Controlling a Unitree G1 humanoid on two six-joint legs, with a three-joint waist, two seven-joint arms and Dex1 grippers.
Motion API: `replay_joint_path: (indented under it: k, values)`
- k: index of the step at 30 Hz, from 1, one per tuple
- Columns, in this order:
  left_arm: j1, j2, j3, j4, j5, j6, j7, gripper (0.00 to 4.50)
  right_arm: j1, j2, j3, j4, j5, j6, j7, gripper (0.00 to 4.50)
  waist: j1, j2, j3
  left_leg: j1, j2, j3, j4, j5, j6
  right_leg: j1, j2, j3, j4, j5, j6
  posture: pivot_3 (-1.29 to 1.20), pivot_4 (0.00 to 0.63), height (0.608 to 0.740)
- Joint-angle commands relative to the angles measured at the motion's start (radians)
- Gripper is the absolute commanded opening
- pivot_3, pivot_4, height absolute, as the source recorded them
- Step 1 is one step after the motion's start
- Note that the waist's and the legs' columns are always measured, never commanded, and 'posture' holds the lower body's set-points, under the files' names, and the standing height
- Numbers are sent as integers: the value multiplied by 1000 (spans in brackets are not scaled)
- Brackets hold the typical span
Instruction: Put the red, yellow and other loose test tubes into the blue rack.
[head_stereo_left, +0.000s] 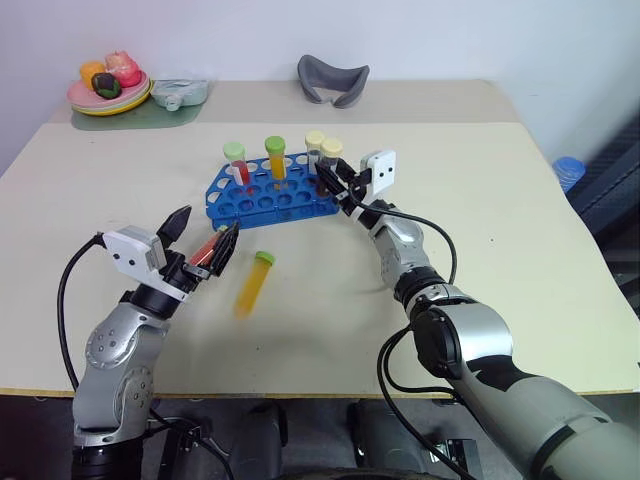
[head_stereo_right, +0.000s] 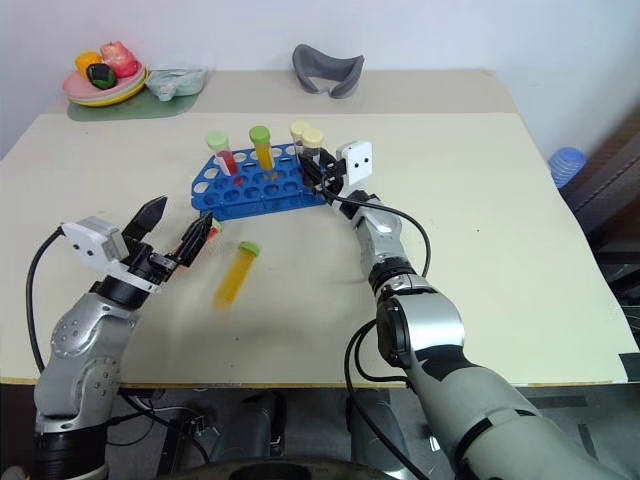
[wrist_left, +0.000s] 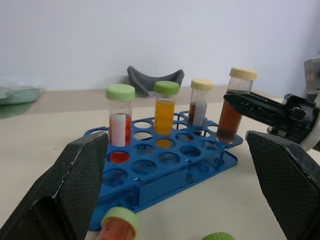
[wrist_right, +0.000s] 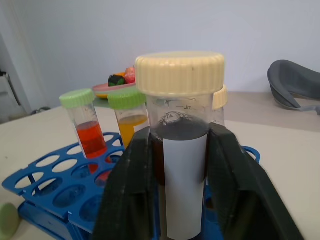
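Dark brown cream-capped tube (wrist_right: 182, 150) seated upright at blue rack's (head_stereo_left: 270, 195) right end, flanked by right gripper's (head_stereo_left: 333, 181) fingers, grip uncertain, left gripper (head_stereo_left: 200, 240) spread wide, nothing held, yellow-orange tube (head_stereo_left: 253, 284) lying just beside it.

The yellow tube (head_stereo_left: 250, 285) lying mid-table is smeared at its lower end, so you can't make out its base. In the left wrist view, two green caps, the red tube's (wrist_left: 119, 223) and another one (wrist_left: 218, 236), get chopped off by the bottom edge. The blue cup thing (head_stereo_left: 567, 171) at the right edge is just past the table.
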Motion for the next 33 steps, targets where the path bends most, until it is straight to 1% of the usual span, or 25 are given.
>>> replay_joint_path:
  k: [1, 3, 4, 9, 12, 13, 15, 18, 21, 24, 26, 28, 29, 30, 32, 33]
  values:
    - [-13, 5, 1, -46, 0, -3, 6, 4500, 1, -4, 1, -21, -10, -28, -19, 3253, -1, 0, 0, 0, 0, 0, 0, 0, 0, 0, 0, 0, 0, 0, 0, 0, 150, 740]
    - [-13, 6, 1, -46, -2, -3, 7, 4500, 1, -5, -1, -22, -13, -27, -25, 4248, -2, 0, 0, 0, 0, 0, 0, 0, 0, 0, 0, 0, 0, 0, 0, 0, 150, 740]
    - [-13, 6, 0, -46, -3, -2, 7, 4500, 1, -8, 1, -25, -16, -29, -23, 4462, -3, 0, 0, 0, 0, 0, 0, 0, 0, 0, 0, 0, 0, 0, 0, 0, 150, 740]
    - [-5, 6, -18, -53, 5, 12, 14, 4500, 5, -19, 5, -46, -21, -52, -37, 4462, -5, 0, 0, 0, 0, 0, 0, 0, 0, 0, 0, 0, 0, 0, 0, 0, 150, 740]
    - [0, 17, -35, -66, 16, 63, 37, 4500, 9, -27, 9, -83, -15, -55, -29, 4462, -8, 0, 0, 0, 0, 0, 0, 0, 0, 0, 0, 0, 1, 0, 0, 0, 150, 740]
    - [-1, 23, -38, -72, 18, 82, 41, 4500, 15, -30, 15, -102, -13, -50, -11, 4462, -10, 0, 0, 0, 0, 0, 0, 0, 0, 0, 0, 0, 1, 0, 0, 0, 150, 740]
    - [2, 46, -47, -89, 10, 126, 37, 4500, 45, -41, 35, -166, 2, -26, 83, 4462, -13, 0, 0, 0, 0, -1, 0, 0, 0, 0, 0, 0, 1, 0, 0, 0, 150, 740]
    - [12, 97, -43, -146, -14, 254, 62, 4500, 127, -98, 70, -340, 42, 77, 219, 4462, -13, 0, 0, 0, 0, -1, 0, 0, 0, 1, 0, 0, 1, 0, 0, 0, 150, 740]
    - [8, 151, -26, -200, -73, 390, 76, 4500, 237, -187, 99, -574, 99, 260, 318, 4462, -7, 0, 0, 0, 0, -4, 0, 0, 0, 1, 0, -1, 1, 0, 0, 0, 150, 740]
    - [-9, 177, 2, -262, -183, 493, 89, 4500, 377, -336, 123, -840, 168, 470, 433, 4462, 5, 0, 0, 0, 0, -5, 0, 0, 0, 1, -1, -1, 1, 0, 0, 0, 150, 740]
    - [-31, 178, 29, -291, -238, 569, 151, 4500, 459, -438, 134, -975, 207, 584, 503, 4462, 8, 0, 0, 0, 0, -5, 0, 0, 0, 1, -1, -1, 0, 0, 0, 0, 150, 740]
    - [-63, 206, 29, -325, -212, 688, 259, 4500, 525, -536, 132, -1074, 256, 661, 586, 4462, 8, 0, 0, 0, 0, -5, 1, 0, 0, 2, -1, -1, 0, 0, 0, 0, 150, 740]
    - [-97, 204, 39, -336, -235, 767, 325, 4500, 556, -592, 118, -1107, 291, 712, 634, 4462, 6, 0, 0, 1, 0, -5, 1, 0, 0, 3, 0, -1, 0, 0, 0, 0, 150, 740]
    - [-145, 207, 51, -339, -288, 880, 387, 4500, 583, -651, 109, -1125, 309, 734, 690, 4462, 6, 0, 0, 1, 0, -5, 1, 0, 0, 4, 0, -1, 0, 0, 0, 0, 150, 740]
    - [-243, 222, 69, -321, -359, 1094, 455, 4500, 621, -734, 106, -1147, 326, 755, 766, 4462, 3, -1, 1, 4, 0, -5, 2, 0, 1, 7, 1, -1, 0, 0, 0, 0, 150, 740]
    - [-289, 231, 75, -297, -377, 1198, 466, 4500, 633, -757, 109, -1153, 328, 749, 789, 4462, 2, -1, 1, 5, 0, -5, 3, 0, 1, 8, 2, -1, 0, 0, 0, 0, 150, 740]
